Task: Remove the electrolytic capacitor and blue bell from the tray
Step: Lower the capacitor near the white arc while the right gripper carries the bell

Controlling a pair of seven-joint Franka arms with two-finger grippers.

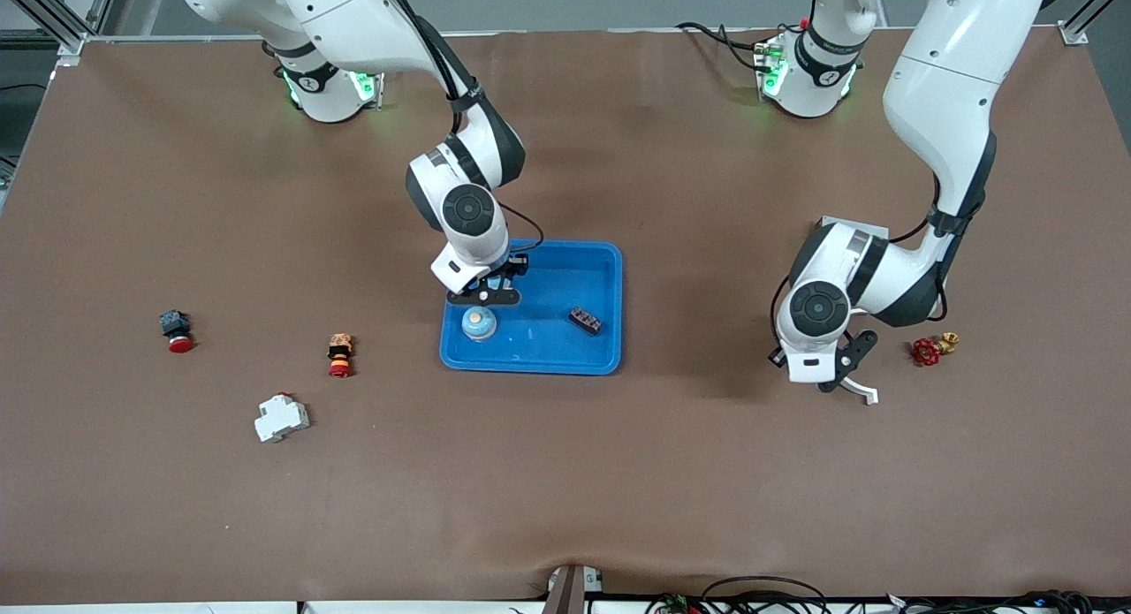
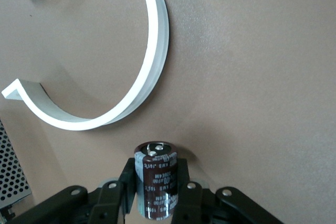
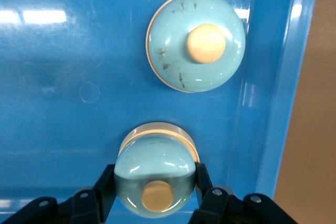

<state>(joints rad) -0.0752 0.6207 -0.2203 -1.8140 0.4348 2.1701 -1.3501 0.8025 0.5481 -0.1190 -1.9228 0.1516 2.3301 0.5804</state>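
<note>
Right gripper [image 3: 157, 195] clamps one blue bell [image 3: 156, 174] above the tray [image 1: 610, 305] for removal. A second bell [image 1: 478, 322] lies in the tray. Left gripper [image 2: 157, 198], over bare table, clamps the capacitor [image 2: 155, 177].

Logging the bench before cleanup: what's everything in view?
tray: 1, bright blue, mid-table
blue bell: 2, light blue; one lying in tray, one gripped
block: 1, black, in tray
capacitor: 1, dark brown, gripped
curved clip: 1, white, by left gripper
valve: 1, red, left arm's end
push-buttons: 2, red-capped, right arm's end
breaker: 1, white, nearer camera than buttons
right gripper: shut on bell, over tray
left gripper: shut on capacitor, over table
</note>
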